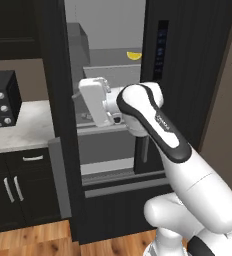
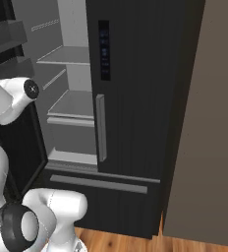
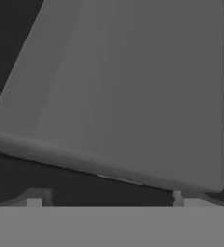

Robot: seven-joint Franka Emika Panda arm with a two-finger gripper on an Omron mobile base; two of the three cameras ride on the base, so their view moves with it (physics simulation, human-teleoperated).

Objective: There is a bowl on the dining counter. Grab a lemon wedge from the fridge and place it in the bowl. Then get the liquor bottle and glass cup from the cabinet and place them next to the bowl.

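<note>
The black fridge (image 1: 188, 75) stands with its left door (image 1: 58, 100) swung open and its right door (image 2: 135, 98) shut. A tiny yellow lemon wedge (image 1: 134, 55) lies on an upper shelf, by the edge of the right door. My white hand (image 1: 94, 100) is inside the opening at the middle shelf (image 1: 100, 129), below and left of the wedge. In the hand view my gripper (image 3: 109, 200) is open, with its fingertips (image 3: 34, 200) far apart and nothing between them. A pale grey fridge surface (image 3: 123, 87) is close in front of it.
A dark toaster oven (image 1: 0, 100) sits on the pale counter (image 1: 28, 130) left of the fridge, above low black cabinets (image 1: 18, 185). A brown wall panel (image 2: 209, 123) flanks the fridge on the right. Grey shelves (image 2: 71, 106) line the interior.
</note>
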